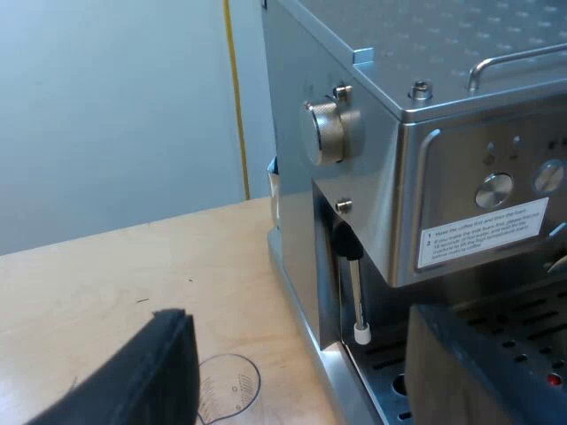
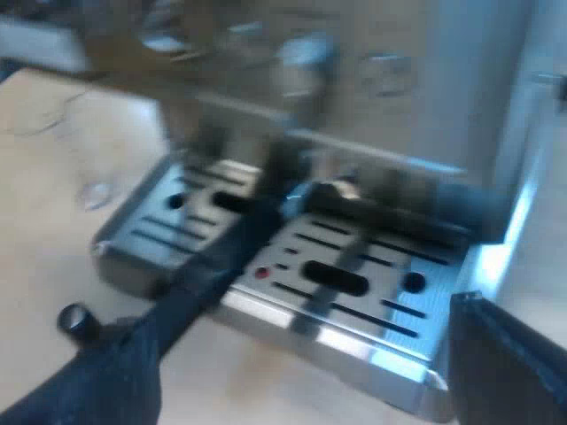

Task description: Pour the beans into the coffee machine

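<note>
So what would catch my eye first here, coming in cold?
The shiny steel espresso machine, seen close up, with a ribbed round knob on its side and a thin steam wand hanging below it. Next comes the slotted drip tray at the machine's front, with a small red dot on it. A clear measuring glass sits on the wooden table by the machine's base.

Measuring glass (image 1: pixel 229 385) on table (image 1: pixel 106 283) beside espresso machine (image 1: pixel 425 159).
</note>
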Tool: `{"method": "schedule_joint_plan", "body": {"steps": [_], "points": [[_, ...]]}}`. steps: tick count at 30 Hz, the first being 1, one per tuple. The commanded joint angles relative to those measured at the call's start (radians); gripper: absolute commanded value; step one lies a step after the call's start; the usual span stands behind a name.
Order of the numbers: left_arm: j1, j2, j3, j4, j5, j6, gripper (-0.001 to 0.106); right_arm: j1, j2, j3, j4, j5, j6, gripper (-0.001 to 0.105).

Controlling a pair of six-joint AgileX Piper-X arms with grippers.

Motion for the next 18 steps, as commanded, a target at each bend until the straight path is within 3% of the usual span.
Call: {"method": "schedule_joint_plan", "body": {"steps": [1,4,11,18], "points": [[-0.004,-0.005,-0.009,-0.007,-0.01,-0.015,0.054,-0.134,-0.003,-0.012,0.018,-0.079,-0.01,0.068],[-0.004,-0.005,-0.009,-0.007,-0.008,-0.019,0.054,-0.277,-0.003,-0.012,0.05,-0.149,-0.01,0.068],[-0.017,-0.005,-0.009,-0.007,0.013,-0.019,0.054,-0.54,-0.031,-0.012,0.129,-0.16,-0.07,0.068],[-0.055,-0.005,-0.009,-0.007,0.013,-0.019,0.054,-0.626,-0.111,-0.012,0.159,-0.16,-0.136,0.068]]}}
